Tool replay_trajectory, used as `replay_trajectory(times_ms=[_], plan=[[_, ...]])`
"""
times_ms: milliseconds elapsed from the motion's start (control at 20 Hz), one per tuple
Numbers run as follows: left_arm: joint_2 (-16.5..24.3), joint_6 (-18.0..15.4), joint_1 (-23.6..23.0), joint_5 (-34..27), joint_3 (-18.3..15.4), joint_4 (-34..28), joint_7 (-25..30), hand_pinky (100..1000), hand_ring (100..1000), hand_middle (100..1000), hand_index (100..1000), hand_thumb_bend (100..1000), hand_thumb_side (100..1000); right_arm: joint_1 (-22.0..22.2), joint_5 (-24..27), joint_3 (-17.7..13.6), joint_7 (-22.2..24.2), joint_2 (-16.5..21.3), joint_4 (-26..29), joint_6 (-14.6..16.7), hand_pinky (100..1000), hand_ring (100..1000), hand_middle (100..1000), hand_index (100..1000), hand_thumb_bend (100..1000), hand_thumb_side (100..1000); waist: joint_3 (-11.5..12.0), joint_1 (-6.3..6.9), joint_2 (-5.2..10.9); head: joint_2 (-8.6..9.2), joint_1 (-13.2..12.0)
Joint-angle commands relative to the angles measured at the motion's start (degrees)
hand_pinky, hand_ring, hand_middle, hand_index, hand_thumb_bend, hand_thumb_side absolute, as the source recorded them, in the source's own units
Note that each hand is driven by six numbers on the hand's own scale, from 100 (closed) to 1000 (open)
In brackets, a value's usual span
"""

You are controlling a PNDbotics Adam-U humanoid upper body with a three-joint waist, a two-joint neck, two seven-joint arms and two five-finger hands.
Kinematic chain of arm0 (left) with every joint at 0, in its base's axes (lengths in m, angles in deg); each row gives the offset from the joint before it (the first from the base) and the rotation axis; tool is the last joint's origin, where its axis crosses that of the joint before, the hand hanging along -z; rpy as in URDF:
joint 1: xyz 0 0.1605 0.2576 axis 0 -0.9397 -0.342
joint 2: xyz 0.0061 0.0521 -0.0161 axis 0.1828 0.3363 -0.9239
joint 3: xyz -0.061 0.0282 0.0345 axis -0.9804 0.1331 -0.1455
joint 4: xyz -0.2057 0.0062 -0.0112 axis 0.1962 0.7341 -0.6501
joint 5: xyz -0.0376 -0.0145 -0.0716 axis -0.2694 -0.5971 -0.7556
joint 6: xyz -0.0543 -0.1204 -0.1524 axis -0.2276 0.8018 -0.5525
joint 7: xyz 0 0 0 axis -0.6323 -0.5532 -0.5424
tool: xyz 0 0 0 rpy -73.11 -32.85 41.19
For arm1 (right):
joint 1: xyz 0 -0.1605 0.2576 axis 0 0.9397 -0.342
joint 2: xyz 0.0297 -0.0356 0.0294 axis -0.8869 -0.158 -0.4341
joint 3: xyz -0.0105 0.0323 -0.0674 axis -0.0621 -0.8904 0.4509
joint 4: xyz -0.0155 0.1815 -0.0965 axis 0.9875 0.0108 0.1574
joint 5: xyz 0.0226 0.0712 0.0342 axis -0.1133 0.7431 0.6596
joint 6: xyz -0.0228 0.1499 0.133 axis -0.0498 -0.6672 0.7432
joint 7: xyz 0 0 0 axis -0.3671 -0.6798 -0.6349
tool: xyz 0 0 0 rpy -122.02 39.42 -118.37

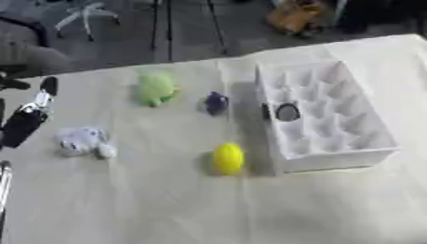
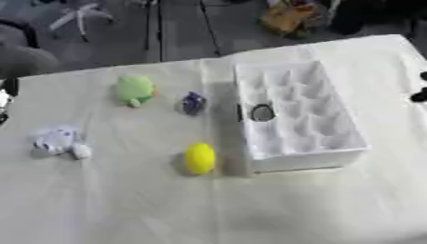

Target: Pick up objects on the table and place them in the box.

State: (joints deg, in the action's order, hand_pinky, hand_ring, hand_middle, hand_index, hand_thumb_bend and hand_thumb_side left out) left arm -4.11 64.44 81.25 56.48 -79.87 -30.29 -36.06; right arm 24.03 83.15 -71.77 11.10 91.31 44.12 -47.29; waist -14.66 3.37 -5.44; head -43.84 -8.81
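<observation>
A white box (image 1: 380, 143) with divider cells stands on the right half of the table, and a dark oval (image 1: 287, 112) shows at its left wall. A yellow egg-shaped object (image 1: 228, 158) lies just left of the box's near corner. Farther back are a small dark blue object (image 1: 217, 102) and a green toy (image 1: 155, 88). A pale white-and-blue toy (image 1: 83, 141) lies at the left. My left hand (image 1: 33, 112) is at the left edge with its fingers pointing up, holding nothing and apart from the pale toy. Only dark tips of my right hand (image 2: 420, 96) show at the right edge.
A cream cloth (image 1: 167, 205) covers the table, whose far edge runs askew from left to upper right. Beyond the edge, on the dark floor, stand a chair base (image 1: 83, 14), stand legs (image 1: 167, 24) and an orange-brown object (image 1: 293, 16).
</observation>
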Motion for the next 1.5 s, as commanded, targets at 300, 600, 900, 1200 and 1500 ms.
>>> replay_trajectory(times_ms=[300, 600, 900, 1200, 1500], plan=[[6.75, -0.59, 1.39, 6.81, -1.29, 1.89, 9.73, 846, 685, 761, 816, 552, 679, -0.21, -0.21, -0.61, 0.16, 0.82, 1.4, 0.12, 765, 613, 717, 907, 362, 740, -0.25, 0.01, 0.39, -0.25, 0.07], [6.77, -0.47, 1.23, 7.89, -1.58, 2.28, 9.97, 847, 689, 763, 818, 568, 669, -0.24, -0.22, -0.62, 0.19, 0.95, 1.4, 0.18, 765, 613, 717, 906, 362, 741, -0.27, -0.02, 0.4, -0.13, -0.04], [12.24, -3.19, 0.65, 14.7, 0.62, 8.04, 19.07, 845, 732, 773, 834, 645, 642, -0.21, -0.19, -0.53, 0.26, 1.08, 1.4, 0.18, 765, 613, 717, 907, 361, 742, -0.3, 0.09, 0.59, 0.04, -0.14], [15.87, -6.18, 4.51, 19.64, 3.46, 15.74, 26.34, 841, 747, 788, 841, 705, 639, -0.23, -0.17, -0.37, 0.5, 1.04, 1.4, 0.19, 765, 612, 717, 907, 362, 742, -0.48, 0.07, 0.62, -0.04, -0.25], [15.67, -9.14, 9.46, 19.19, 6.12, 21.68, 27.23, 835, 738, 782, 828, 744, 636, -0.32, -0.06, -0.23, 0.64, 0.95, 1.4, 0.22, 765, 612, 716, 907, 360, 742, -0.83, 0.03, 0.62, -0.1, -0.45]])
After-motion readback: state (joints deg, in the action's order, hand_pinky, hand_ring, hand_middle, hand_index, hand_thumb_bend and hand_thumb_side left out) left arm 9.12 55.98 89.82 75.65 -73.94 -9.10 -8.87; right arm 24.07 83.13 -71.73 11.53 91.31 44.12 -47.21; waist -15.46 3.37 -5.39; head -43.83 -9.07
